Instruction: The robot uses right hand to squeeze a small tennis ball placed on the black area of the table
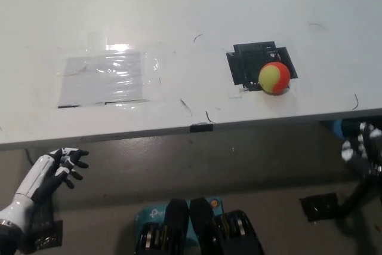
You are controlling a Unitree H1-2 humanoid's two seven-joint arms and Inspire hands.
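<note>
Ball sits on black patch; right robot hand blurred, edge-cropped.

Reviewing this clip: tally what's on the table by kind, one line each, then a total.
Small tennis ball, yellow and orange-red: 1
Black taped area under the ball: 1
Clear plastic sheet taped flat on the table: 1
Total: 3
Neither robot hand is over the table: the left robot hand and the right robot hand sit below its edge.

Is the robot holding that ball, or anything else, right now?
Nothing is held. The ball lies on the table's black patch, and both the left hand and right hand are below the table edge.
</note>
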